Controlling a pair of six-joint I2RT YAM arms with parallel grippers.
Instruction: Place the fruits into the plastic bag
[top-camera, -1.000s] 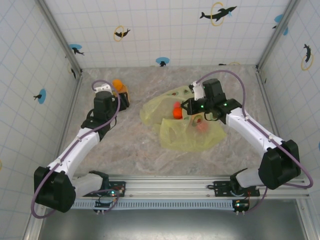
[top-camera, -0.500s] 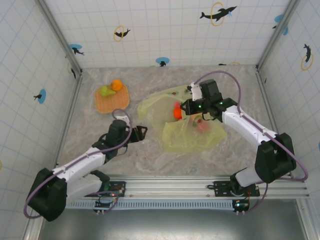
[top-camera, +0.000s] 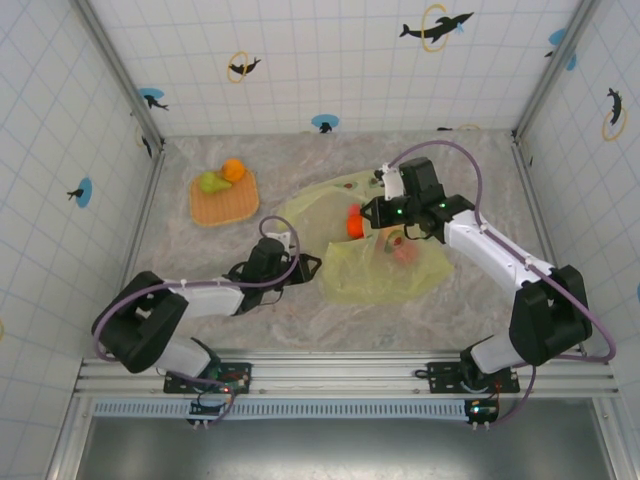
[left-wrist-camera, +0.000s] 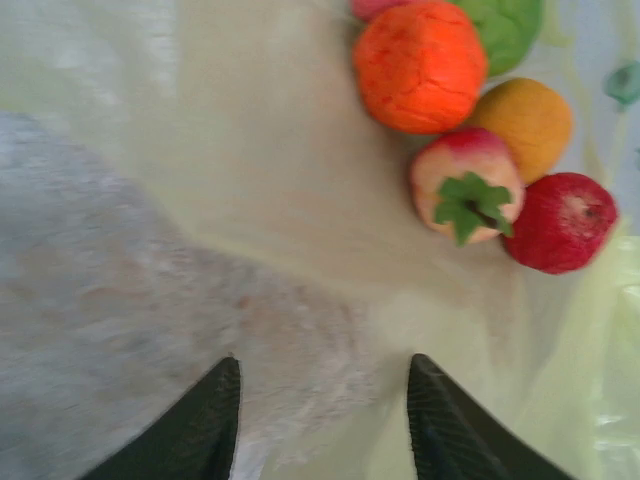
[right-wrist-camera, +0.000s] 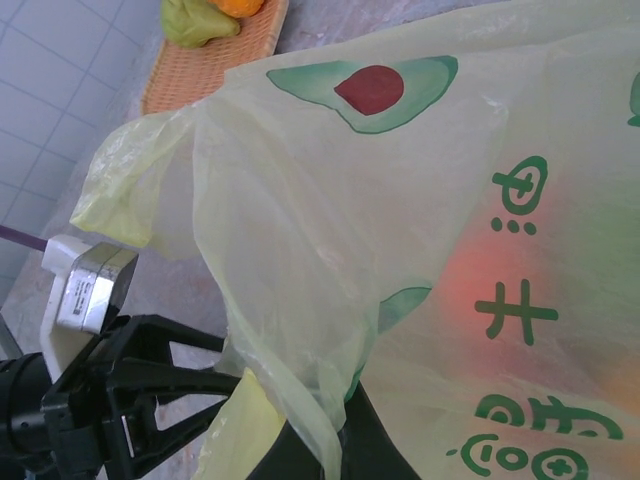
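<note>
Left arm (top-camera: 200, 298) stretches low; left gripper (top-camera: 305, 265) gapes empty at the translucent yellow-green plastic bag (top-camera: 380, 280), whose rim right gripper (top-camera: 372, 213) pinches.

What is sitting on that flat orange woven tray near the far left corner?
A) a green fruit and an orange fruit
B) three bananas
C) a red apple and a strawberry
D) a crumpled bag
A: in the overhead view the flat orange woven tray carries a small green fruit and a round orange fruit, side by side at its far edge.
</note>
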